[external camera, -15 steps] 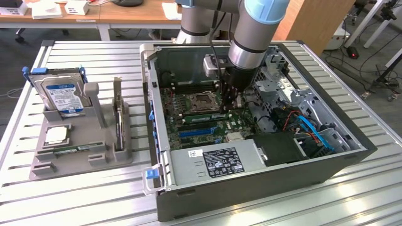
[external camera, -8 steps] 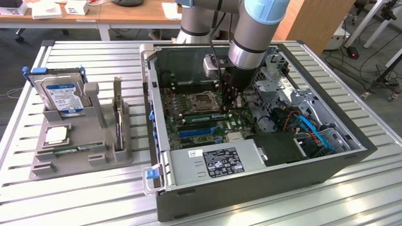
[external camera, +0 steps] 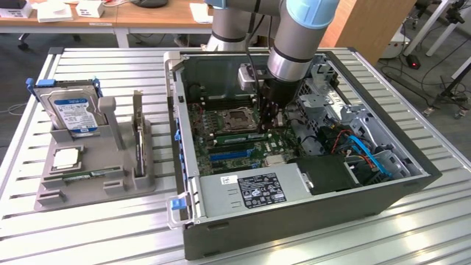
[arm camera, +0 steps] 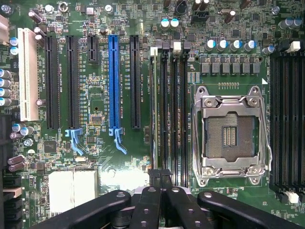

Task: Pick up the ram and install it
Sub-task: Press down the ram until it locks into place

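Note:
The ram (external camera: 237, 136) is a thin green stick standing on edge in a memory slot of the motherboard (external camera: 220, 146), just beside the CPU socket (external camera: 237, 117). In the wrist view the ram (arm camera: 153, 109) runs edge-on along the outermost of several black slots. My gripper (external camera: 274, 128) reaches down into the open computer case, its tips at one end of the stick. The black fingers (arm camera: 167, 191) are pressed together, so the gripper (arm camera: 161, 177) is shut, and nothing shows between them. Whether the tips touch the stick is hidden.
The open case (external camera: 294, 226) lies on a slatted metal table (external camera: 96, 232). Beside it, on the exterior view's left, a grey fixture (external camera: 44, 193) holds a blue-labelled hard drive (external camera: 72, 113) and a second green stick (external camera: 88, 175). A power supply (external camera: 254, 190) and blue cables (external camera: 368, 154) crowd the case.

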`<act>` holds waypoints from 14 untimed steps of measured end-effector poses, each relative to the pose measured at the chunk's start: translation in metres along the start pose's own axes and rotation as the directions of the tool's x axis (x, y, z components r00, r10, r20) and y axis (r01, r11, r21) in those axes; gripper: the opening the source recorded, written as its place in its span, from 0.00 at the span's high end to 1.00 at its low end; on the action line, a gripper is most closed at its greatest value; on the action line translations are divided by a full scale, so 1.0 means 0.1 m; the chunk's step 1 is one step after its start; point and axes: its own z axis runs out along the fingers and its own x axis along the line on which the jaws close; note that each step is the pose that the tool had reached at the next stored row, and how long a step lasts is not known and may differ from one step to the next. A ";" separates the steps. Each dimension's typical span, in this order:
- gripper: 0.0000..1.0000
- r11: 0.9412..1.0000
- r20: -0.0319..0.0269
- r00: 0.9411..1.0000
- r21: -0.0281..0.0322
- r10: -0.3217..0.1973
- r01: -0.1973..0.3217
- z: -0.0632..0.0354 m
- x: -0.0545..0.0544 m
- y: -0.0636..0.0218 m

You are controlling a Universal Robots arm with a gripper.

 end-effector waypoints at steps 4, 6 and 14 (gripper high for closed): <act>0.91 1.000 0.001 1.000 0.000 0.000 0.000 0.005 0.00 0.000; 0.91 1.000 0.002 1.000 0.000 0.000 0.000 0.012 0.00 0.000; 0.91 1.000 0.003 1.000 0.000 0.000 0.000 0.020 0.00 -0.001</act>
